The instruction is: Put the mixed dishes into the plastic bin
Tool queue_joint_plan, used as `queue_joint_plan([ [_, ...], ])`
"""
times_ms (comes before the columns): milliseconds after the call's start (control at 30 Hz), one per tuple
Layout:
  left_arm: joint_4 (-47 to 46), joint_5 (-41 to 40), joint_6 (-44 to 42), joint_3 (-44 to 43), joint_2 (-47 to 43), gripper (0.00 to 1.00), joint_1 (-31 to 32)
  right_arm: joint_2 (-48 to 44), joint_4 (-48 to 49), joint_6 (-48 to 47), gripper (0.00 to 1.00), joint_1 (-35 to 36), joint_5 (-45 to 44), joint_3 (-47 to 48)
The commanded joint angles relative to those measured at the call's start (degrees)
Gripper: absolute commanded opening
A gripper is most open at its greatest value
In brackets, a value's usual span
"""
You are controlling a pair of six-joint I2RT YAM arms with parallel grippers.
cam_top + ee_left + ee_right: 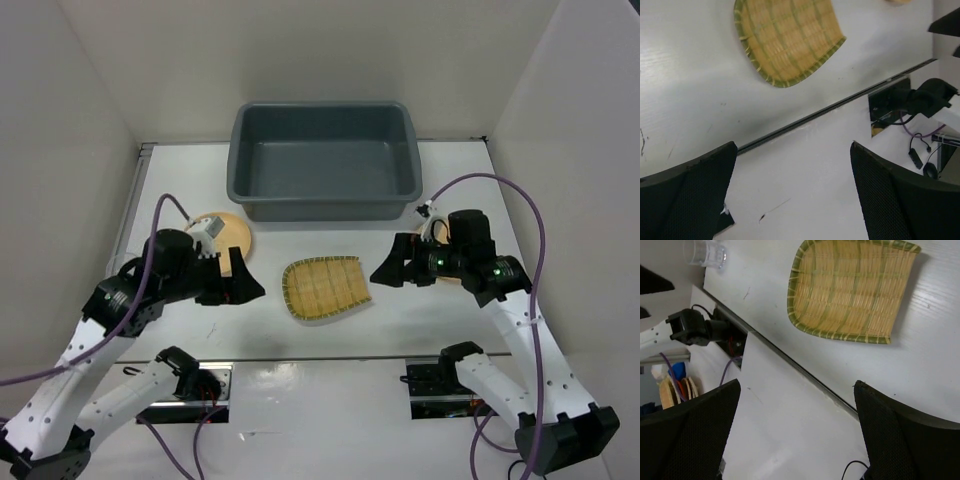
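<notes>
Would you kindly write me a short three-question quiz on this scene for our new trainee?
1. True or false: the large dark grey rectangular plastic bin already holds a dish.
2. Where is the fan-shaped yellow slatted tray? A) in the bin; B) on the white table, between the left end effector and the right end effector; C) held in the air.
3. Fill in: both end effectors are ____.
Key: 1 false; 2 B; 3 open.

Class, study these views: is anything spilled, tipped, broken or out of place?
Nothing stands out. The fan-shaped yellow woven tray lies flat on the white table, and the dark grey plastic bin stands upright, empty.
</notes>
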State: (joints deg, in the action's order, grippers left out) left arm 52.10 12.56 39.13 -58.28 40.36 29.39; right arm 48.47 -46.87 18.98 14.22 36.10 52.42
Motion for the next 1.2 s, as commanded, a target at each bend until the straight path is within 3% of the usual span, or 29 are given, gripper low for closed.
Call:
queue_joint_plan([
  [0,5.6,-1.0,-2.1,-1.5,3.8,1.00,-0.3,-2.3,5.2,-1.3,0.98,0.5,5.6,-1.8],
  [100,8.2,-2.0,1.1,-0.3,4.4,1.00,-0.3,-2.3,9.1,-2.7,0.98,0.5,13.0,-5.4],
  [233,10.9,-6.4,6.5,-1.7,2.8,1.00,0.3,-2.3,15.2,-0.3,0.98,9.0,15.6,-8.4],
  [333,10.3,-5.7,8.7,-0.9,2.2,1.00,0.3,-1.6,14.4,-0.3,0.98,12.9,9.4,-9.0],
  [500,-11.8,5.7,14.1,12.9,-4.8,1.00,0.3,4.2,13.6,0.7,0.98,12.9,10.4,-9.0],
  [567,-14.6,3.9,12.6,14.9,-4.3,1.00,0.8,4.9,12.8,2.5,0.98,12.9,8.0,-7.6],
  [767,-14.1,-3.8,-2.2,5.3,1.3,1.00,1.5,0.1,10.4,6.3,0.98,12.9,-3.6,-1.2],
  [1000,-21.2,-3.2,-5.8,7.6,2.1,1.00,1.5,-3.0,9.9,8.1,0.98,12.9,-6.6,-1.9],
  [1167,-19.4,-21.9,-13.2,3.1,-8.3,1.00,1.5,-5.9,6.8,7.7,0.98,11.8,-17.8,1.4],
])
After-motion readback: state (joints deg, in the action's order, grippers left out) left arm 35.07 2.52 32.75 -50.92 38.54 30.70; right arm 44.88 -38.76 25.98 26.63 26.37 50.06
